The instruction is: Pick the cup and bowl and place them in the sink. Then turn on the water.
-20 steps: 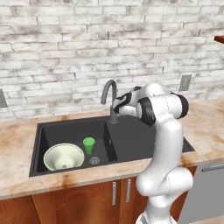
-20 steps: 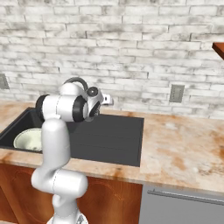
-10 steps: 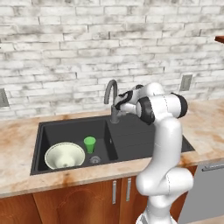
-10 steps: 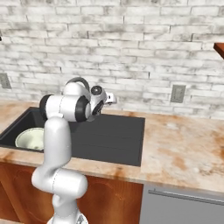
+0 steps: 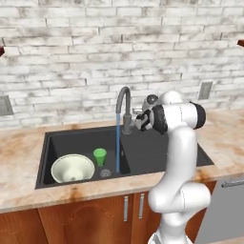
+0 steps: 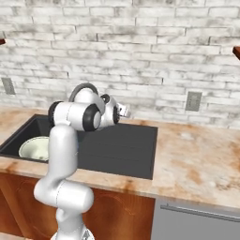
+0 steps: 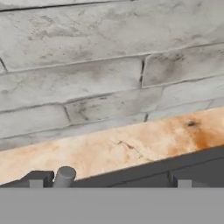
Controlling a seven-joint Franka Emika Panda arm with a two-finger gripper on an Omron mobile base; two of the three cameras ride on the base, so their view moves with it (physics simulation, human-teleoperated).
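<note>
The black sink (image 5: 162,147) holds the pale bowl (image 5: 72,167) and the small green cup (image 5: 99,156) upright in its left basin. A thin blue stream of water (image 5: 117,143) falls from the dark gooseneck faucet (image 5: 125,101) into the sink to the right of the drain. My gripper (image 5: 139,119) is at the faucet's base, just to its right, open and holding nothing. From the right base view the gripper (image 6: 123,111) points at the wall behind the sink (image 6: 122,145), and the bowl (image 6: 35,147) shows past the arm. In the hand view the fingertips (image 7: 36,183) stand wide apart, with a grey faucet handle (image 7: 64,176) by the left one.
A brick wall rises close behind the faucet, with an outlet (image 5: 205,90) to the right. Marbled counter (image 6: 197,164) stretches right of the sink. A grey appliance front (image 5: 224,209) sits below the counter at the right.
A blue stream of water now runs from the faucet; none ran before. The hand has shifted slightly by the faucet base. The cup and bowl have not moved.
</note>
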